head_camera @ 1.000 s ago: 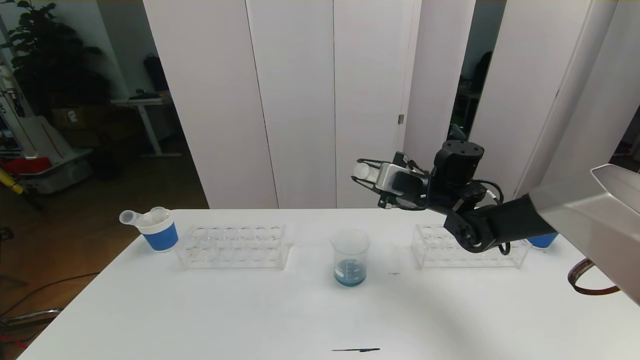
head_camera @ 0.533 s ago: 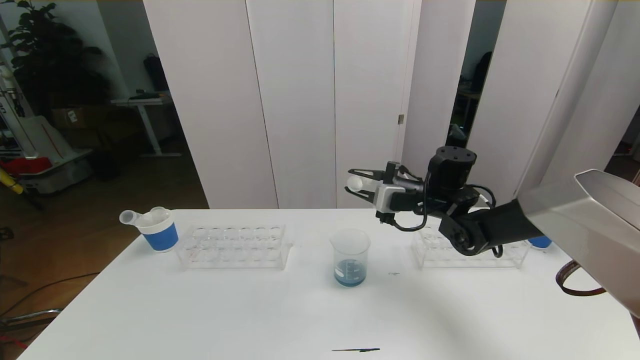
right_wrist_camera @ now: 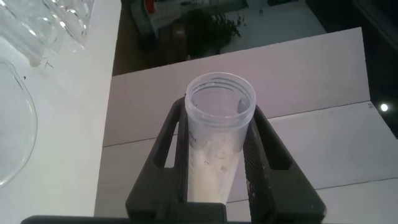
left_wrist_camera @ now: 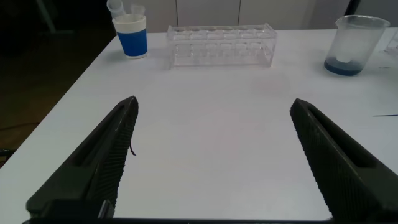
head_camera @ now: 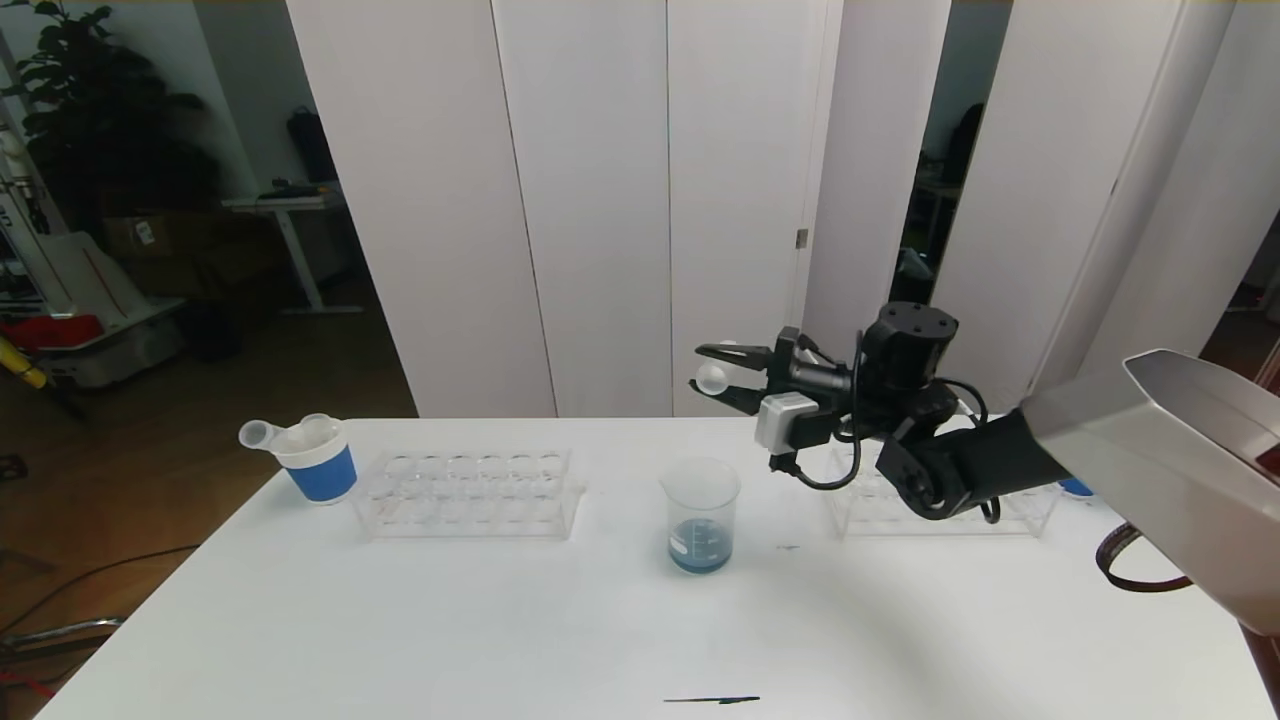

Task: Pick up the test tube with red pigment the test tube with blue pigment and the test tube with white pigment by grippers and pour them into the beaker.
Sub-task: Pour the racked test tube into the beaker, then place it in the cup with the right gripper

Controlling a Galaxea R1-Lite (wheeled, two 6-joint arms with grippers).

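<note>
My right gripper (head_camera: 714, 377) is shut on the test tube with white pigment (head_camera: 711, 378). It holds the tube roughly level, mouth pointing toward my head camera, above and just right of the beaker (head_camera: 700, 515). In the right wrist view, cream-white pigment lies along the inside of the tube (right_wrist_camera: 214, 155) between the jaws of the right gripper (right_wrist_camera: 219, 109), and the beaker's rim (right_wrist_camera: 15, 134) curves in at the edge. The beaker holds a little blue liquid. My left gripper (left_wrist_camera: 213, 106) hangs open over bare table with nothing in it. No tube with red or blue pigment is in view.
Two clear tube racks stand on the white table, one (head_camera: 470, 492) left of the beaker and one (head_camera: 940, 500) behind my right arm. A white-and-blue paper cup (head_camera: 316, 462) with empty tubes sits far left. Another cup (head_camera: 1077, 487) is mostly hidden at right.
My right gripper has dropped lower and shifted slightly left toward the beaker. Its wrist has rolled, so the white block has gone from the side facing my head camera to underneath. The left gripper has not moved.
</note>
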